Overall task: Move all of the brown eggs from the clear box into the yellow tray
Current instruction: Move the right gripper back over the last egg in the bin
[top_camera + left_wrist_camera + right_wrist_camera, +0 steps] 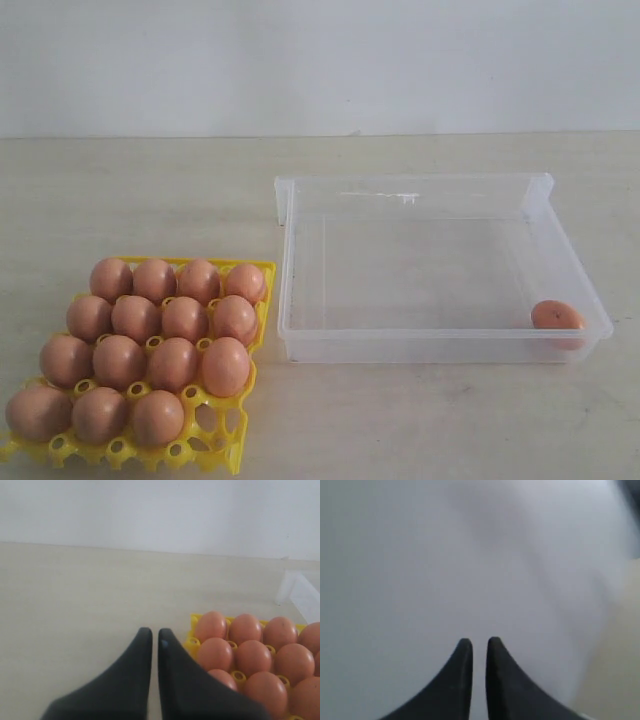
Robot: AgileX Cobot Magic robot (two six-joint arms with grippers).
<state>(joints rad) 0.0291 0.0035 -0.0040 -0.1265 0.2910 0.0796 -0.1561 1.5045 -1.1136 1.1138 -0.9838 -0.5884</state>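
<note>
One egg (557,316) lies in the near right corner of the box (291,300), just right of the tray (232,455) on the counter (420,420). The tray holds fifteen eggs (173,362), and one front cup (212,418) is free. The left jaws and the right jaws are each clenched almost together, grasping nothing.

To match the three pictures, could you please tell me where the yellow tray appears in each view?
Exterior view: the yellow tray sits at lower left, nearly full of brown eggs.
Left wrist view: its corner shows at lower right.
Right wrist view: not in it.
Shared landmark: the clear box, whose corner shows at the right edge of the left wrist view.
</note>
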